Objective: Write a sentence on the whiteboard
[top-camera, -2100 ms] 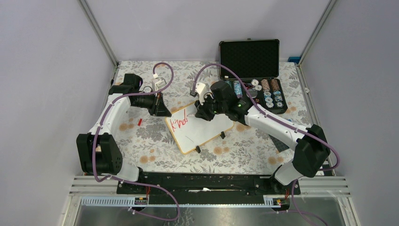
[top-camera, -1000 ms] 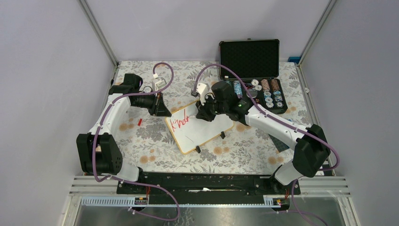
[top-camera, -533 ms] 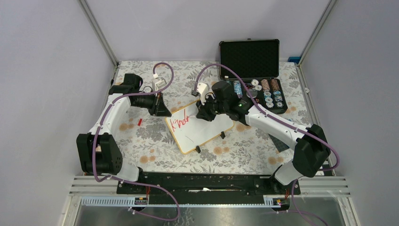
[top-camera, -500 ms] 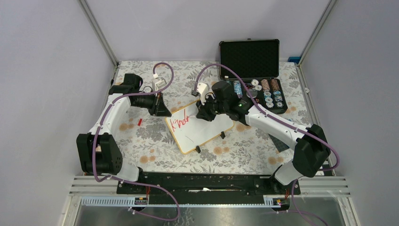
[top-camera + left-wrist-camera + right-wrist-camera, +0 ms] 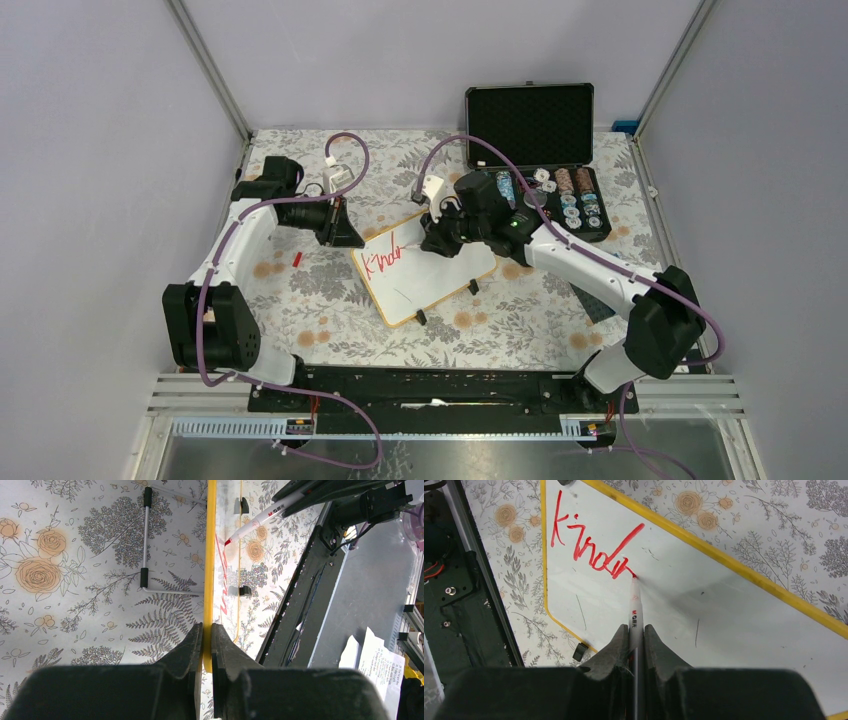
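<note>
Both claws are clamped. Right claw is shut tight on a white marker, whose red tip touches the whiteboard at the end of the sentence. So far the sentence is one line of red lettering, roughly "Kindn", and the last letter is hard to read. Left claw pinches the board's yellow-looking rim at the corner nearest the left arm.

Whiteboard sits mid-table, turned diagonally between the two arms, raised on small black feet. A wire bracket with black sleeves lies on the floral table just beside the rim; whether it's attached to the board I can't tell. A small red object lies on the table near the left arm, too small to identify.

Container: a black case at the far right of the table, with its lid standing open and foam-lined. Its tray holds rows of round discs in white, blue and brown.

Hidden or unclear:
- In the top view the right wrist covers the board's far corner, the marker and the left part of the case tray.
- The left wrist view shows the board nearly edge-on, so the writing is squashed.
- A blue item behind the right frame post is cut off.
</note>
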Action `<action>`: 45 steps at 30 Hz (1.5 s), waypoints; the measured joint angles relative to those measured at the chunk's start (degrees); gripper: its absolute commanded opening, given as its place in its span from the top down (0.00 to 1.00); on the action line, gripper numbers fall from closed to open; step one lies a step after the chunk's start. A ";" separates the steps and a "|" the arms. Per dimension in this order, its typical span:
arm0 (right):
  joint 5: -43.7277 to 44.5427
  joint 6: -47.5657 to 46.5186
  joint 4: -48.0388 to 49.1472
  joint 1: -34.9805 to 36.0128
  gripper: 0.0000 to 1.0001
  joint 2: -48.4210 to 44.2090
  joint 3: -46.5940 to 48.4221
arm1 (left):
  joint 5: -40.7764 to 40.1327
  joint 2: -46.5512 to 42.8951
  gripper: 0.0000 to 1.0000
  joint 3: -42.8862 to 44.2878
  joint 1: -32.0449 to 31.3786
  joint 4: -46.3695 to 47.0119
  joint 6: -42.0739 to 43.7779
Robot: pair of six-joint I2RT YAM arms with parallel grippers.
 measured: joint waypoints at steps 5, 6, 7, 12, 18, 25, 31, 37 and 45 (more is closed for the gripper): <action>0.00 -0.26 -0.13 -1.18 1.00 -0.94 -1.05 | 0.00 0.00 1.00 0.00 0.00 0.00 0.00; -0.02 -0.33 -0.15 -1.31 1.00 -0.96 -1.07 | -0.02 0.00 1.00 0.00 0.00 0.02 0.00; -0.02 -0.37 -0.17 -1.44 1.00 -0.98 -1.07 | -0.02 0.00 1.00 0.00 0.00 0.02 0.00; -0.07 -0.37 -0.17 -1.57 1.00 -0.98 -1.05 | -0.04 0.00 1.00 0.00 0.00 0.07 0.00; -0.04 -0.35 -0.63 -1.75 1.00 -0.94 -0.26 | -0.02 0.00 1.00 0.00 -0.07 0.04 0.00; -0.24 -0.11 -0.81 -1.97 1.00 -0.44 0.57 | -0.09 0.00 1.00 0.00 -0.07 0.09 0.02; -0.26 0.09 -0.83 -1.79 1.00 -0.33 0.68 | -0.11 0.00 1.00 0.00 -0.07 0.09 0.02; -0.28 0.09 -0.81 -1.51 1.00 -0.24 0.76 | -0.11 0.00 1.00 0.00 -0.07 0.09 0.02; -0.26 0.09 -0.63 -0.61 1.00 0.07 0.76 | -0.09 0.00 1.00 0.00 -0.09 0.09 0.02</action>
